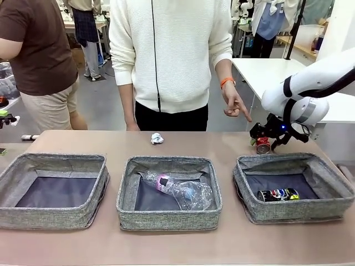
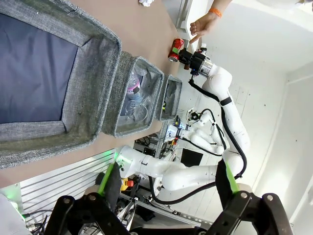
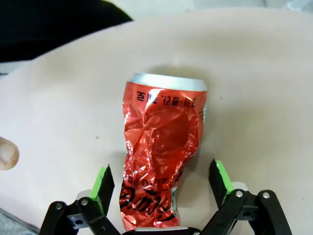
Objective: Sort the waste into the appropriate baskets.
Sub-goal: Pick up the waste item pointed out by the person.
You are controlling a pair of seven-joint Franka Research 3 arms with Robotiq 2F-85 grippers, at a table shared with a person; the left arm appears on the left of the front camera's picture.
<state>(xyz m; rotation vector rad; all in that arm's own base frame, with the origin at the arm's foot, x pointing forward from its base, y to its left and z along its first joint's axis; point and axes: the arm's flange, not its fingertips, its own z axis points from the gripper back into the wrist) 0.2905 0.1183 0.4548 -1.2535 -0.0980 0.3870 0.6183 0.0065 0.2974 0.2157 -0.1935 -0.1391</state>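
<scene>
A crushed red can (image 3: 164, 147) lies on the table between the pads of my open right gripper (image 3: 161, 182), which straddle its lower end without touching it. In the front view the red can (image 1: 263, 146) sits just behind the right basket (image 1: 294, 211), under my right gripper (image 1: 267, 137). That basket holds a dark can (image 1: 277, 194). The middle basket (image 1: 166, 220) holds a pink-labelled bottle (image 1: 163, 182) and a crushed bottle (image 1: 195, 195). The left basket (image 1: 55, 220) has nothing in it. A white paper ball (image 1: 157, 138) lies behind the middle basket. My left gripper (image 2: 166, 178) hangs open and holds nothing, high off the left basket (image 2: 90, 73).
A person in a white sweater stands at the far edge, one hand (image 1: 236, 105) pointing down toward the red can; a fingertip (image 3: 7, 152) shows beside it. A second person stands at the far left. Bare table runs in front of the baskets.
</scene>
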